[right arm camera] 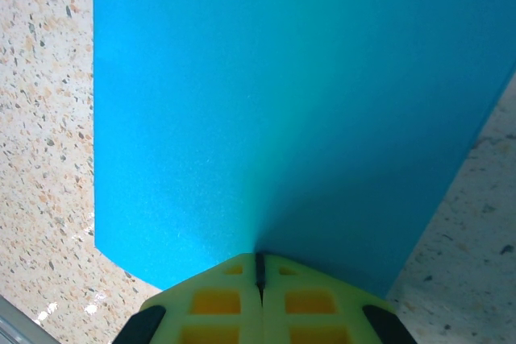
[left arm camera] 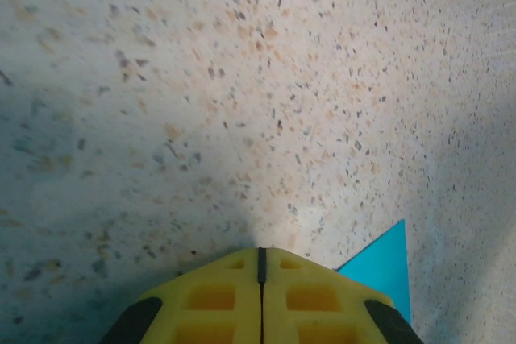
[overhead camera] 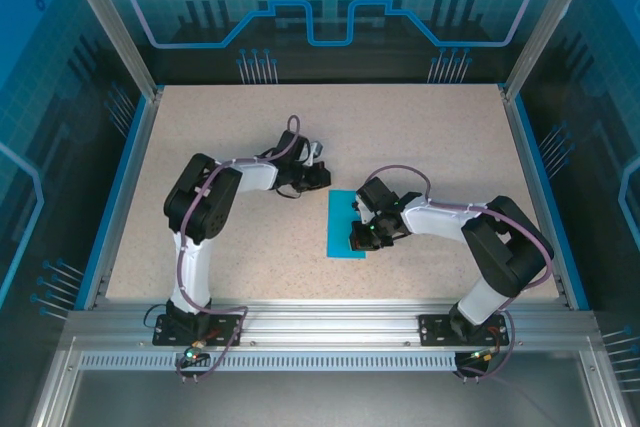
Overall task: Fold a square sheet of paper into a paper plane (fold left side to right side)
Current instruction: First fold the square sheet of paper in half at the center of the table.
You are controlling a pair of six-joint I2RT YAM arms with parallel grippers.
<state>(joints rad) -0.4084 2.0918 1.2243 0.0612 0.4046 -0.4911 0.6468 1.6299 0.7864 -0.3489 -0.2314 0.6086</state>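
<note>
The square sheet of paper [overhead camera: 340, 219] lies flat on the speckled table [overhead camera: 430, 137] as a narrow teal-blue rectangle, seemingly folded double; it does not have a paper plane's dart shape. My right gripper [overhead camera: 357, 239] is over its near right part. In the right wrist view the yellow fingertips [right arm camera: 260, 259] are shut and pressed tip-down on the sheet [right arm camera: 282, 102], with nothing between them. My left gripper [overhead camera: 320, 178] sits just beyond the sheet's far left corner. Its jaws [left arm camera: 260, 252] are shut and empty over bare table, with one corner of the sheet [left arm camera: 385, 267] showing at the right.
Blue side walls [overhead camera: 122, 192] border the table left and right, and an aluminium rail [overhead camera: 330, 322] with both arm bases runs along the near edge. Bare tabletop stretches beyond and to both sides of the sheet.
</note>
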